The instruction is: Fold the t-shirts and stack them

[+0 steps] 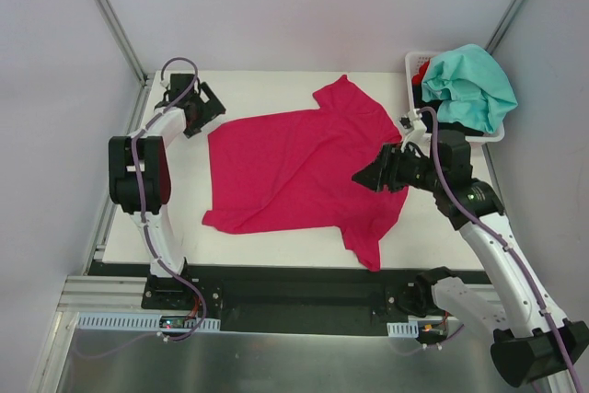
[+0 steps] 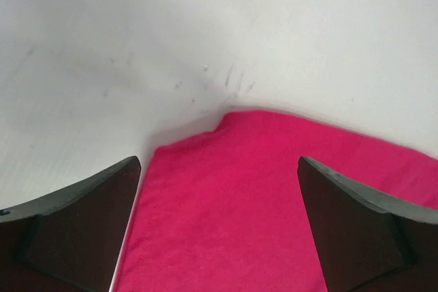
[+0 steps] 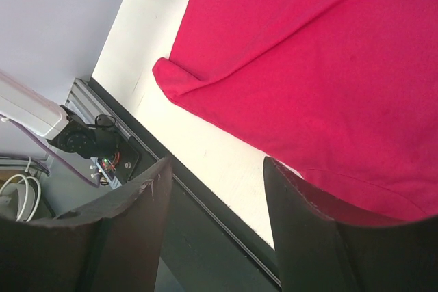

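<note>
A large magenta-pink t-shirt (image 1: 294, 172) lies spread flat on the white table (image 1: 267, 89), one sleeve pointing to the far side and one to the near right. My left gripper (image 1: 210, 115) hovers open over the shirt's far-left corner. In the left wrist view its jaws (image 2: 217, 169) straddle that corner of the pink cloth (image 2: 274, 196) with nothing held. My right gripper (image 1: 363, 177) hangs open above the shirt's right side. In the right wrist view the right gripper (image 3: 217, 165) is empty, and the pink shirt (image 3: 308, 52) lies beyond it with a small fold at its hem corner.
A white basket (image 1: 411, 63) stands at the far right corner. A teal-mint t-shirt (image 1: 469, 85) drapes over it, with red cloth (image 1: 422, 71) and black cloth (image 1: 431, 98) inside. A black rail (image 1: 294, 275) runs along the table's near edge. Walls stand close on both sides.
</note>
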Robot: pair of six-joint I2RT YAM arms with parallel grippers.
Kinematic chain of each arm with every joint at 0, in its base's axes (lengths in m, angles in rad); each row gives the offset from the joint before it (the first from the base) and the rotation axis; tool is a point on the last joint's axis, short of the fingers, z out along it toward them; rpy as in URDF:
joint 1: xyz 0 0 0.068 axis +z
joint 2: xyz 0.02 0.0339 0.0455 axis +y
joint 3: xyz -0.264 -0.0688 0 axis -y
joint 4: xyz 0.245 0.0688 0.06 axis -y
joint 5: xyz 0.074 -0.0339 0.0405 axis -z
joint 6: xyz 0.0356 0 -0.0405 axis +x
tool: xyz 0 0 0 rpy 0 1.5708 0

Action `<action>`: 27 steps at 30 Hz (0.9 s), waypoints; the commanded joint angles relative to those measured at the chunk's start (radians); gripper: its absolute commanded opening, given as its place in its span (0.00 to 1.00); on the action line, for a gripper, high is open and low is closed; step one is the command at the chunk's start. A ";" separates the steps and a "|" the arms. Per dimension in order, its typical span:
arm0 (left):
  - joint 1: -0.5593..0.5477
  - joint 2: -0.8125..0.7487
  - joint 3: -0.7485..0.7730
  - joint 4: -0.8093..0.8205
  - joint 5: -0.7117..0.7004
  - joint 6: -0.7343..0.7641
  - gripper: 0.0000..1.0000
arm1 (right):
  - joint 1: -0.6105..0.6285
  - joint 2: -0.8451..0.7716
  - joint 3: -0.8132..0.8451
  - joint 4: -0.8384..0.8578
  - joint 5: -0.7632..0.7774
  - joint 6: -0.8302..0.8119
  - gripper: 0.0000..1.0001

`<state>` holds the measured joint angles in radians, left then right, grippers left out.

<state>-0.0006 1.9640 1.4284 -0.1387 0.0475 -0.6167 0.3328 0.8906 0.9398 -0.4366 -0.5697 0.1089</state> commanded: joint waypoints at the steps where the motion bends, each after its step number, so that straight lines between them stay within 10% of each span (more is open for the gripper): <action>1: 0.024 0.009 0.049 -0.019 -0.041 0.049 0.99 | 0.005 -0.030 0.021 -0.014 -0.024 -0.021 0.59; 27: 0.036 0.115 0.049 0.025 0.069 -0.067 0.62 | 0.003 -0.091 0.071 -0.051 -0.058 -0.008 0.59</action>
<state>0.0299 2.0743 1.4837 -0.1654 0.0666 -0.6476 0.3328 0.8181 0.9649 -0.4850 -0.5938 0.1005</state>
